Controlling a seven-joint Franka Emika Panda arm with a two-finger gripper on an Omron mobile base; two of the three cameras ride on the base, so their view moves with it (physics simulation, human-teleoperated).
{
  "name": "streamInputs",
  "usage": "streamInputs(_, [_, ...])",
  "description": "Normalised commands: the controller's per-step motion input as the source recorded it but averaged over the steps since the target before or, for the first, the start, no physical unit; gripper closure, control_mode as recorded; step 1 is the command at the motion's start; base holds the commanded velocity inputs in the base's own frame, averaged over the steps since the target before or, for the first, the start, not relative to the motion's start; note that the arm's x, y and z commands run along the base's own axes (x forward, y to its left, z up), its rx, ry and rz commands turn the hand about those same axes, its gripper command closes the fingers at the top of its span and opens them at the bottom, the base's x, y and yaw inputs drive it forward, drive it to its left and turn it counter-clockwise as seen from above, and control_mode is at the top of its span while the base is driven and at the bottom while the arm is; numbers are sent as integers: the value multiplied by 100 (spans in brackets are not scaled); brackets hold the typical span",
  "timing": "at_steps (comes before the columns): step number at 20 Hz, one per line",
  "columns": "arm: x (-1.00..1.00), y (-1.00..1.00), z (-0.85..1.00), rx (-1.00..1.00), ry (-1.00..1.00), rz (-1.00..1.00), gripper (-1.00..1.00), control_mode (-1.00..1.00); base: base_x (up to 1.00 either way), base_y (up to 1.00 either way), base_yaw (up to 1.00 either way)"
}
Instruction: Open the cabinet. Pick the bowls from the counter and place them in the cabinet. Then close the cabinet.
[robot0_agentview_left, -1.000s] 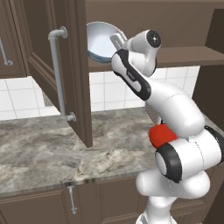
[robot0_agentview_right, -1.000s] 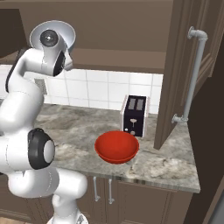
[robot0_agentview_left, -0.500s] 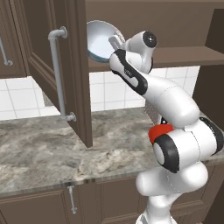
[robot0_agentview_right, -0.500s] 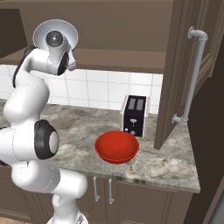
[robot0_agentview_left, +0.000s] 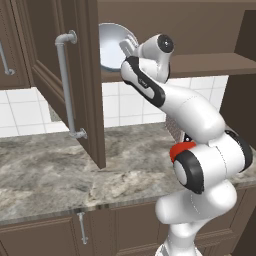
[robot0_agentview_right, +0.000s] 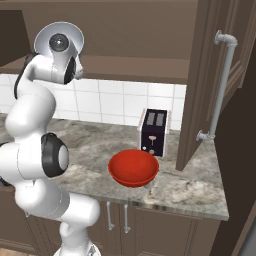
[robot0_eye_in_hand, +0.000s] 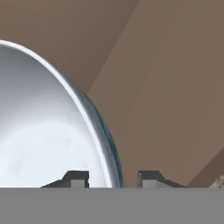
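While straddling the white bowl (robot0_eye_in_hand: 48, 144) rim, end effector (robot0_eye_in_hand: 113, 179) jaws stand apart.

Glossy white arm (robot0_agentview_left: 192, 112); dark joints; rounded links.

hidden and cut-off parts around the cabinet

the white bowl (robot0_agentview_left: 114, 46) was partly covered by the open cabinet door (robot0_agentview_left: 75, 75) on its left and by the arm on its right; in the hand view its left side ran off the picture's edge. the gripper (robot0_eye_in_hand: 113, 178) showed just two finger tips there, one on each side of the bowl's rim, touch not clear. the red bowl (robot0_agentview_left: 181, 148) peeked out as a sliver behind the arm. the toaster (robot0_agentview_right: 154, 132) had its two slots in plain sight.
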Motion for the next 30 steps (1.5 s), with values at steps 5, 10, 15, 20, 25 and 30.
streamInputs(5, [0,17,30,0,-6,0,-100,-100,0,0,0])
streamInputs(10, [5,1,5,1,2,-2,-100,-100,0,0,0])
streamInputs(15, [34,0,0,3,19,-18,-100,-100,0,0,0])
streamInputs(20, [27,12,5,4,10,-39,-100,-100,0,0,0])
streamInputs(25, [-17,30,38,26,-12,-34,-100,-100,0,0,0])
streamInputs(30, [-33,9,64,33,-22,-24,-100,-100,0,0,0])
